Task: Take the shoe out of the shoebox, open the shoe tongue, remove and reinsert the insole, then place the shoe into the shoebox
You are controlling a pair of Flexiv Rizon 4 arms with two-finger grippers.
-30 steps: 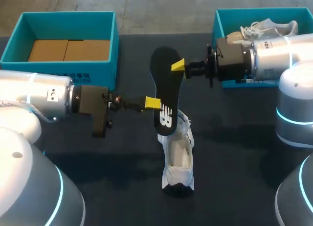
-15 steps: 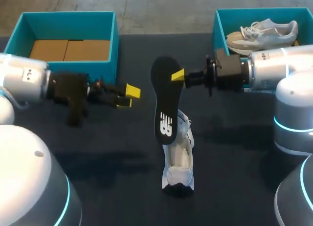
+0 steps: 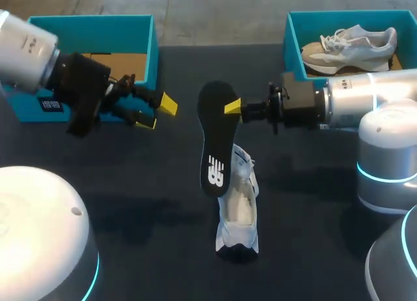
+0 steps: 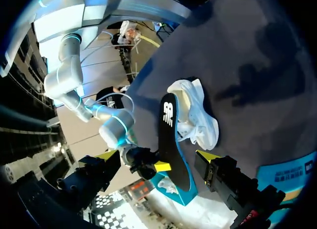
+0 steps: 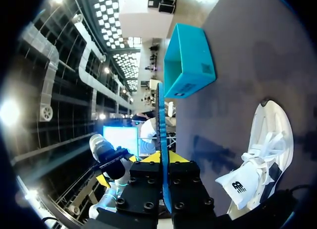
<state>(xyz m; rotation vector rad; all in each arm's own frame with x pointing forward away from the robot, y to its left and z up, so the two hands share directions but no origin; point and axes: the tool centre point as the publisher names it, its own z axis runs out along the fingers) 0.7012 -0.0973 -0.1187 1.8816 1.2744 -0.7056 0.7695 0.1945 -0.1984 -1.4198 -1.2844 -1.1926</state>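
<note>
Head view: the black insole [image 3: 214,141] is held near its upper end by the right gripper [image 3: 229,107], whose fingers are pressed against it from both faces. It hangs almost upright, and its lower end is seen over the back of the white shoe [image 3: 238,210]; whether the two touch cannot be told. The shoe is rested sole-down on the dark table [image 3: 150,190], its mouth turned upward. The left gripper [image 3: 158,113] is spread wide with nothing in it, well apart from the insole and near the teal shoebox [image 3: 154,60].

The insole is judged light, thin and bendy, so buckling is to be expected if it is pushed from its far end; a hold nearer the middle is better suited. The shoe is judged soft and easily tipped, and is best steadied at the heel collar.
</note>
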